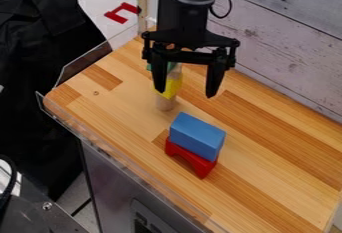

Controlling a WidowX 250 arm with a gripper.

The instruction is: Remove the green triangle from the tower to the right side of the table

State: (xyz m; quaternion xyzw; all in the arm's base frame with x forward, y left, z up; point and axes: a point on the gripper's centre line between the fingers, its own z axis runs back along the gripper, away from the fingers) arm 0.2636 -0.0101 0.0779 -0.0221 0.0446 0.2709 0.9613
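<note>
**Inspecting worktop (280, 159) margins and spread gripper (187, 92) at tower**

Tracing the worktop's far edge alongside the grey plank wall (294, 34), and its left and near edges beside a clear guard (83, 64). Noting the widest room for moving towards the right edge, with a long stretch of boards running there from beneath the gripper. Measuring a narrower strip between the blue block (197, 134) and the near edge. Logging that block as lying on a red arch (194, 160), near the middle of the near edge, well apart from the tower. Recording a red piece (122, 13) as lying beyond the left edge, off the worktop.

Finding the gripper hanging above the left part of the worktop, fingers spread wide and pointing down. Seeing one finger crossing in front of the tower, the other hanging over boards to the right, with part of the yellow block (174, 84) showing between. Being unable to tell of any contact between finger and tower.

Locating the green piece (172, 67) high in the tower, towards the worktop's far left corner, above the yellow block and a pale wooden cylinder (165, 103). Leaving its full outline unstated, being partly hidden behind the finger.
</note>
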